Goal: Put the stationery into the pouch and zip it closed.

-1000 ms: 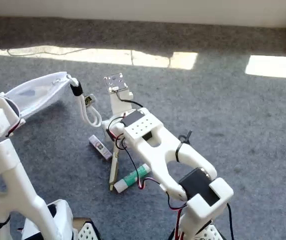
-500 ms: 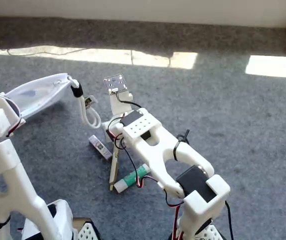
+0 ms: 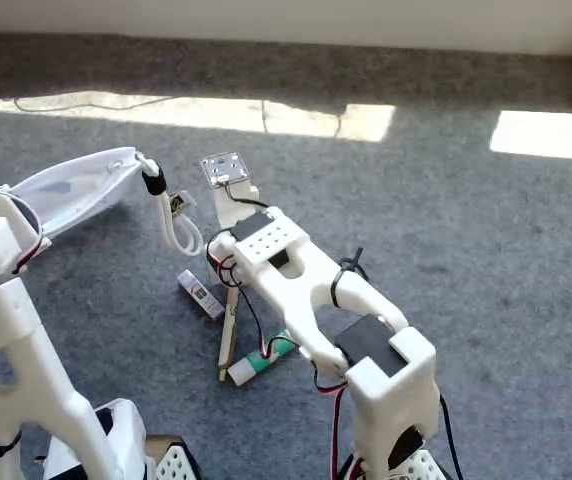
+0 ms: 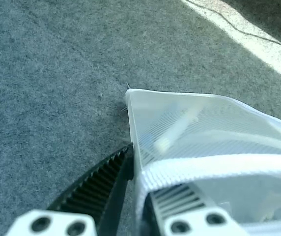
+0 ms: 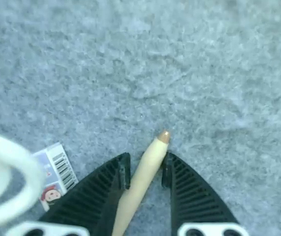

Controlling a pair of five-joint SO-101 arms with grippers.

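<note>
The white mesh pouch is held up off the carpet at the left, and my left gripper is shut on its webbing edge. A pen-like item shows inside the pouch. On the carpet lie a cream pencil, a green glue stick and a small printed eraser. My right gripper points down at the carpet and is open. Its fingers closely straddle the pencil near the pencil's tip, and the eraser is just beside them.
The pouch's white cord loop hangs down beside the right arm and crosses the right wrist view. Grey carpet stretches open to the right and far side, with sunlit patches.
The right arm has swung left and its elbow has come lower. The pencil, glue stick and eraser lie where they were. The left arm and pouch have kept still.
</note>
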